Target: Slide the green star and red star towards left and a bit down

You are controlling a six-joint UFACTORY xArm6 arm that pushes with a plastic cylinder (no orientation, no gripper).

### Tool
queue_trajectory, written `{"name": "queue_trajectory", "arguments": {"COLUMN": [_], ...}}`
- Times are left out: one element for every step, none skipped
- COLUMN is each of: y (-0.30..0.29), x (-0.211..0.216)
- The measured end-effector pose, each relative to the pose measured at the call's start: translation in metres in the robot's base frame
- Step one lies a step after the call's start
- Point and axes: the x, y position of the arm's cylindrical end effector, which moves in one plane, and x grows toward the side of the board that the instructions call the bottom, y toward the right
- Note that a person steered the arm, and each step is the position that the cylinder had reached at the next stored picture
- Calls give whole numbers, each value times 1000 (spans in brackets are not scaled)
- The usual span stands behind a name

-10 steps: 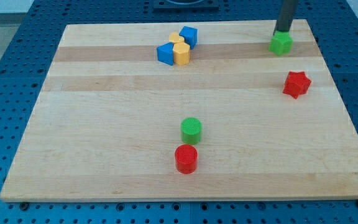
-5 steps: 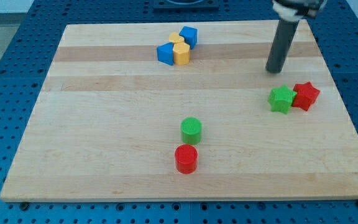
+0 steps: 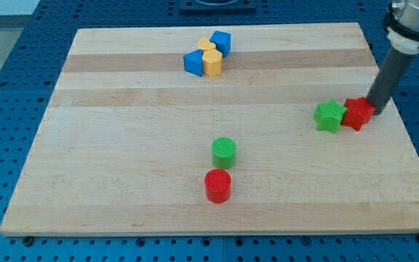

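Your rig has no jaws, only my tip [image 3: 374,111], touching the red star's [image 3: 357,113] right side. Green star [image 3: 329,116] touches red's left, bench [image 3: 122,182] right. Push starting; you'll drive left, slightly down.

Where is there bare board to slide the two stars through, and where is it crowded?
Bare board runs left from the green star to the board's left edge, between the blue and yellow cluster above and the green cylinder below. Crowded: my tip against the red star.
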Motion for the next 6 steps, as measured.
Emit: {"name": "queue_trajectory", "arguments": {"y": [-20, -38, -56, -76, -96, -112], "x": [6, 9, 9, 13, 22, 27]}}
